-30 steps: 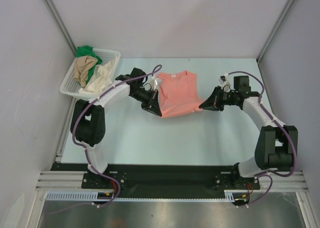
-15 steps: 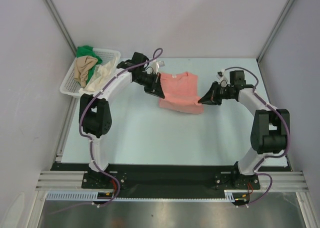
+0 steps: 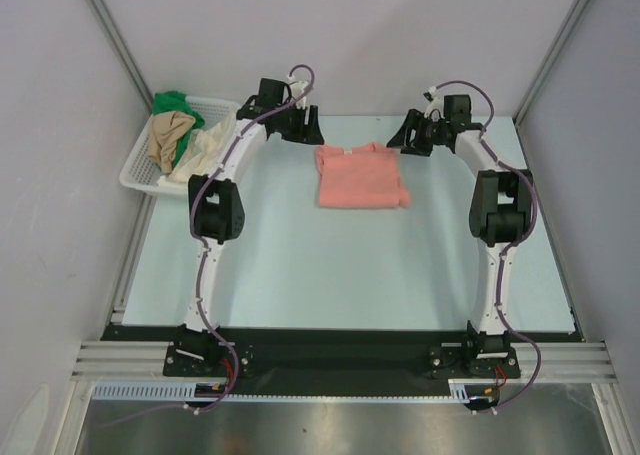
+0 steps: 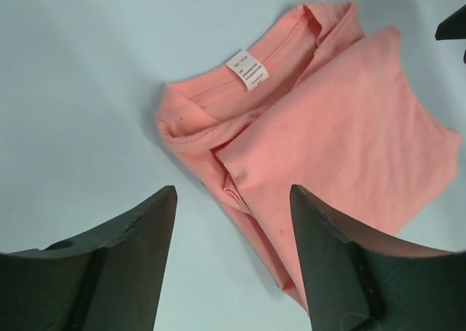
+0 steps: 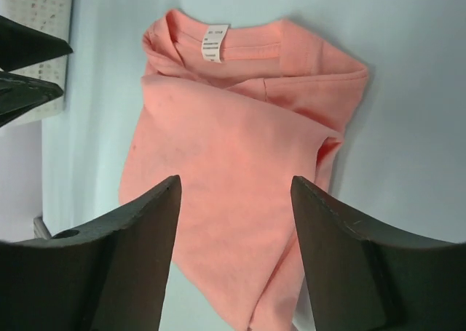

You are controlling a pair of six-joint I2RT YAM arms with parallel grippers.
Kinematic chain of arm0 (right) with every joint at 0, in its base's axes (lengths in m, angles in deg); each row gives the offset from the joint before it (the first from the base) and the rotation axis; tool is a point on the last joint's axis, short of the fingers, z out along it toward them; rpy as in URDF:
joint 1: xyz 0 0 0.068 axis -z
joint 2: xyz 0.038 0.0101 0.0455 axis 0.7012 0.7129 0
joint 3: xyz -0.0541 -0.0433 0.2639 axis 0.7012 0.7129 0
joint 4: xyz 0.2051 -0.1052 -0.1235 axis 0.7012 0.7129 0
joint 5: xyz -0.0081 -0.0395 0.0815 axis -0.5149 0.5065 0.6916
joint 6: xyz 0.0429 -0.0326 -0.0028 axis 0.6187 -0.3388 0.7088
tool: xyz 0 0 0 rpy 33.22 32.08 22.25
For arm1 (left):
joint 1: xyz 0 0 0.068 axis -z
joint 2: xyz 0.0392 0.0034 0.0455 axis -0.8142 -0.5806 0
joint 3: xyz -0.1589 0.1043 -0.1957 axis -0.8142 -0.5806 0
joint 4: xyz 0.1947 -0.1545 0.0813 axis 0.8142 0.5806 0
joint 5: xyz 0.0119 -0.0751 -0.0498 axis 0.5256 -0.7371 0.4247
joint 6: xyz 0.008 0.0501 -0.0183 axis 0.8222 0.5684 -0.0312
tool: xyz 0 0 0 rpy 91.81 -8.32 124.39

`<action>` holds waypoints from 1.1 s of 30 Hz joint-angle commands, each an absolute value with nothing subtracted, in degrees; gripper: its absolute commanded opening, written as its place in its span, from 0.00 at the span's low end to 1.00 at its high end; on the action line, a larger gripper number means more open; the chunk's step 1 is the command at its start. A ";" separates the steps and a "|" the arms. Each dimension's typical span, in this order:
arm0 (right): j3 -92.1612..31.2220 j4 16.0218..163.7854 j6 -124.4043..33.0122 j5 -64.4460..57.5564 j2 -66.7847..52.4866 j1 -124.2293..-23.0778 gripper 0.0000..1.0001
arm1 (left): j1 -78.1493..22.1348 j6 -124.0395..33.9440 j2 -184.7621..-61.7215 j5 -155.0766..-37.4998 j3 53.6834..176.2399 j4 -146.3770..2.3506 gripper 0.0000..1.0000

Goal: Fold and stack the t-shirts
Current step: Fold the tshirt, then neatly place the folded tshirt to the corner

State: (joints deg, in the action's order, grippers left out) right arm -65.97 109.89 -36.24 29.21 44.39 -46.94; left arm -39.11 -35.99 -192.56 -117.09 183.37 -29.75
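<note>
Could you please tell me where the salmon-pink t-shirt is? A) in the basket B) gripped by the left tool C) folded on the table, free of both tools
C: the salmon-pink t-shirt lies folded on the table; the left tool and right tool are open, holding nothing.

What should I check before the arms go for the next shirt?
1. The left tool is open and empty: ok.
2. The right tool is open and empty: ok.
3. Both tools are apart from the salmon-pink shirt: ok.
4. That shirt lies folded on the table: ok, edges uneven.
5. The green shirt, tan shirt and cream shirt are folded: not ok, bunched in the basket.
6. They are untangled: cannot tell.
</note>
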 commanded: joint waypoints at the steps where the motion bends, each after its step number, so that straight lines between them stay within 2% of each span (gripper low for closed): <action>1: -68.14 110.66 -40.55 25.82 36.68 -46.64 0.68 | -39.56 -36.81 -184.43 -115.51 182.65 -33.97 0.70; 6: -57.70 113.13 -44.51 26.36 31.14 -45.06 0.71 | -40.01 -41.10 -179.33 -126.07 172.29 -32.29 0.68; 9: -55.21 114.61 -45.56 29.41 31.56 -44.97 0.73 | -38.60 -41.29 -176.42 -133.18 166.83 -33.00 0.65; 11: -55.03 115.06 -45.40 32.14 33.84 -42.51 0.77 | -37.38 -41.20 -175.98 -136.62 164.36 -32.30 0.63; 21: -61.44 111.28 -39.94 38.48 43.69 -40.83 0.76 | -31.66 -33.82 -178.08 -134.26 158.28 -25.97 0.63; 33: -61.89 112.52 -38.89 38.05 51.16 -46.11 0.76 | -32.71 -31.10 -183.36 -128.46 161.09 -24.30 0.63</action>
State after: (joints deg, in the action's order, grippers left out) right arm -61.42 112.75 -40.06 38.52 49.26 -44.56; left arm -32.14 -33.33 -182.68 -129.43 158.40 -24.65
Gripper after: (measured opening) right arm 0.762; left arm 0.628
